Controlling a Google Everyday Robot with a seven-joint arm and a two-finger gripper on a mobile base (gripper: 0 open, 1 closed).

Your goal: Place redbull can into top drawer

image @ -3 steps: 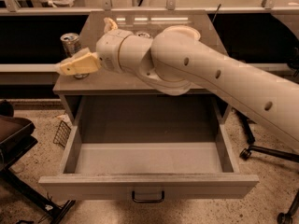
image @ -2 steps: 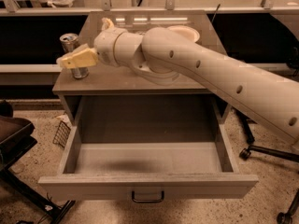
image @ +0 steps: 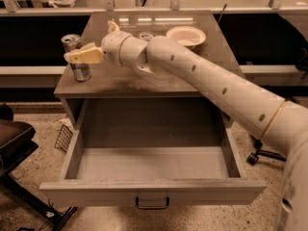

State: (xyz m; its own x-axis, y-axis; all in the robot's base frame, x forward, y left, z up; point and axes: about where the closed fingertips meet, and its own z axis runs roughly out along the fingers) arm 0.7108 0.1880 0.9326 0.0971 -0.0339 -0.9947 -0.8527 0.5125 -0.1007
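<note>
The redbull can stands upright on the left side of the table top, its pull-tab top showing. My gripper reaches in from the right at the can's height. It is open, with one cream finger lying across the front of the can and the other finger sticking up behind. I cannot tell whether the finger touches the can. The top drawer is pulled fully out below the table top and holds nothing; its dark handle is at the front.
A white bowl and the top of a wider pale can sit at the back of the table top, partly behind my arm. A dark chair and a wire basket are on the floor to the left.
My gripper has moved a little further back along the table's left side, so its front finger now lies across the middle of the can. The can and drawer have not moved.
</note>
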